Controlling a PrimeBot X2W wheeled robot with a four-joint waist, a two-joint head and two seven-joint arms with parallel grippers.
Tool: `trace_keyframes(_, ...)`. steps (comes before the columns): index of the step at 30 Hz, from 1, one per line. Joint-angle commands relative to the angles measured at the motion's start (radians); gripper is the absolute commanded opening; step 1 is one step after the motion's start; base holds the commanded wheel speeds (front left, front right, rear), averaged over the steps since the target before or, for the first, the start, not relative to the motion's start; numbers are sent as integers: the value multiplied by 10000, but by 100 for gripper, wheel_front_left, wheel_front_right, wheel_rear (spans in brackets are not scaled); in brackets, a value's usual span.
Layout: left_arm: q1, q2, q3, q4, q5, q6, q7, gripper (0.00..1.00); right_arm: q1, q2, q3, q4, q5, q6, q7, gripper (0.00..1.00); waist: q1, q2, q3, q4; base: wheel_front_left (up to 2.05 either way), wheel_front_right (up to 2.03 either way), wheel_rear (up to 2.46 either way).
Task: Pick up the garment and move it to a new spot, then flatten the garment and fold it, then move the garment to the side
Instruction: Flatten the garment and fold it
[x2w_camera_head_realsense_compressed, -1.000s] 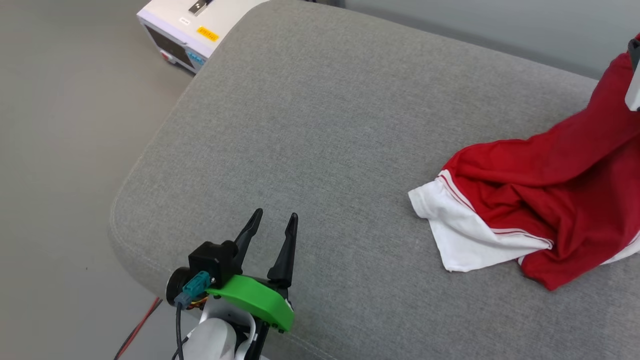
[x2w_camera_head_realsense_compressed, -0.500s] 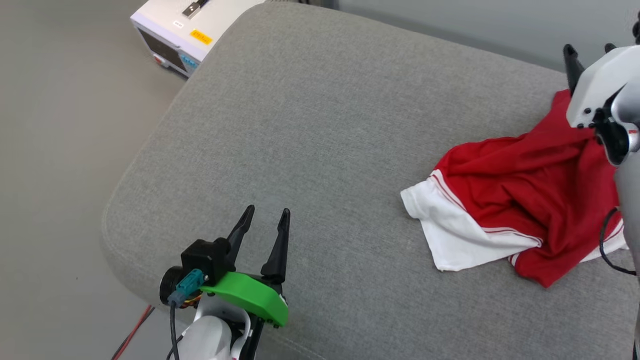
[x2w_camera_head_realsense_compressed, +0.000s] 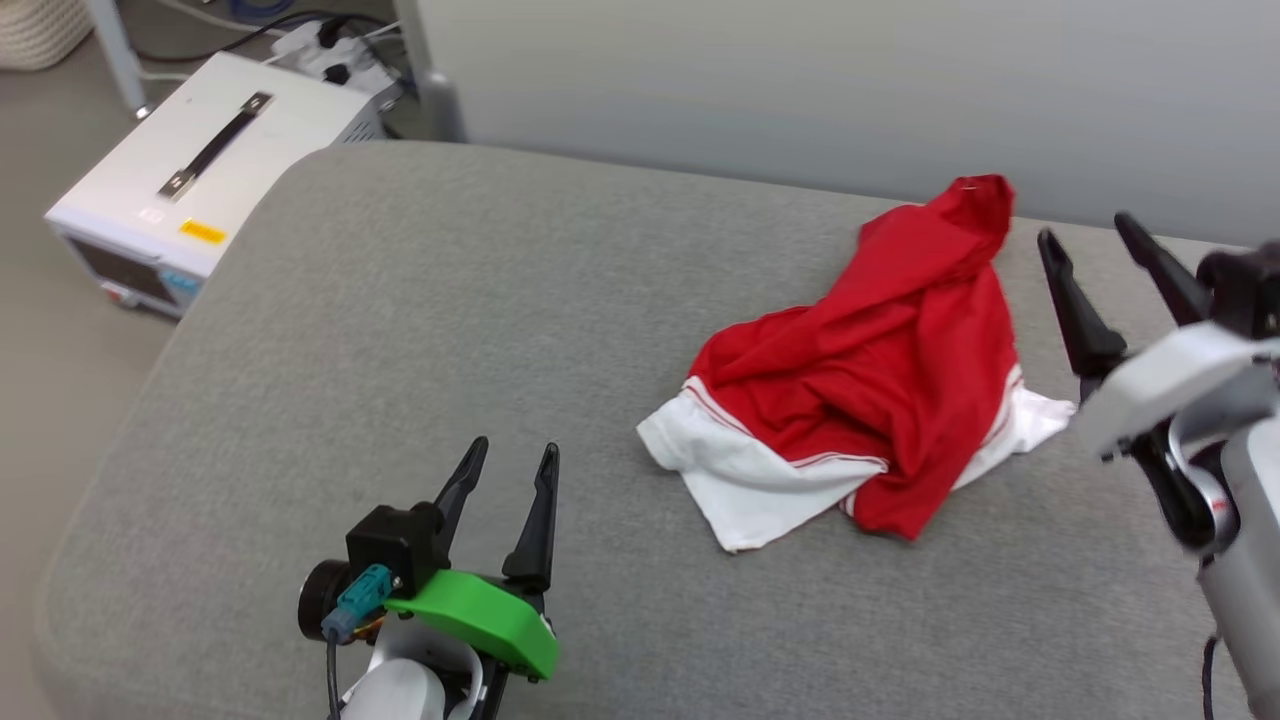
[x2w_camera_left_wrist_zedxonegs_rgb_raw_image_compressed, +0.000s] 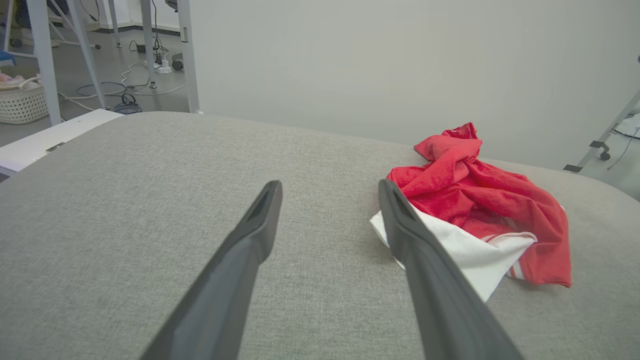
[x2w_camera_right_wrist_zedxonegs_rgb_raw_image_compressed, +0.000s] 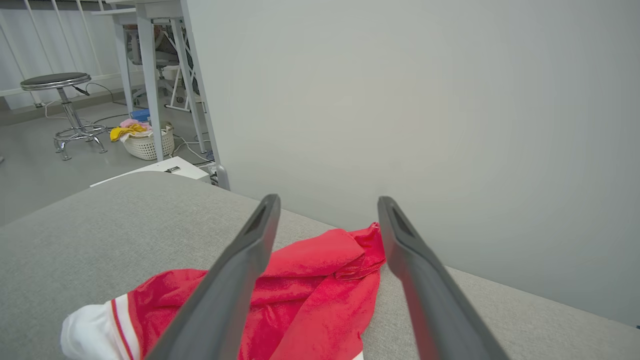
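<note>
**Two open end effectors, one crumpled jersey**

Both sets of fingers are spread wide with nothing between them, so nobody's got hold of anything right now.

The garment (x2w_camera_head_realsense_compressed: 880, 370) is bunched in a heap on the grey upholstered cushion (x2w_camera_head_realsense_compressed: 400, 330), right of centre in the head view and close to the cushion's far edge. It's mostly red folds. One white sleeve with red stripe trim spills out at the lower left of the pile, and a bit more white pokes out at the lower right. A red peak of fabric stands up at the top of the heap, against the pale wall (x2w_camera_head_realsense_compressed: 800, 90). I can't make out any lettering from these angles.

The right end effector (x2w_camera_head_realsense_compressed: 1083, 227) sits at the right edge of the head view, just beside the garment and not touching it, fingers pointing up the frame. In its wrist view the red cloth lies below and beyond the fingers, lower centre.

The left end effector (x2w_camera_head_realsense_compressed: 514, 445) is at the lower left of the head view, well apart from the shirt, over bare cushion. From its wrist camera the heap sits right of centre, partly behind the right-hand finger.

Off the cushion, upper left of the head view, there's a white box (x2w_camera_head_realsense_compressed: 190, 190) with a black handle and a yellow label on the floor.
</note>
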Motion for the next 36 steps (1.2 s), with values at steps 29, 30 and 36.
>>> trace_keyframes(29,708,55,-503,-136,-237,-101,471,100,5336,2433,-2705,-4646,-1869,-7,-548,100,0,-1,-401,-2197,0,0,0)
trace_keyframes(30,550,193,-771,-128,-144,-105,782,100,5342,2431,-2716,-4681,-1872,-7,-516,100,0,-1,-343,-2244,0,0,0)
trace_keyframes(36,-421,732,-2147,-82,-459,-112,3743,100,5332,2443,-2631,-4770,-1914,-7,-343,100,0,-1,79,-2578,0,0,0)
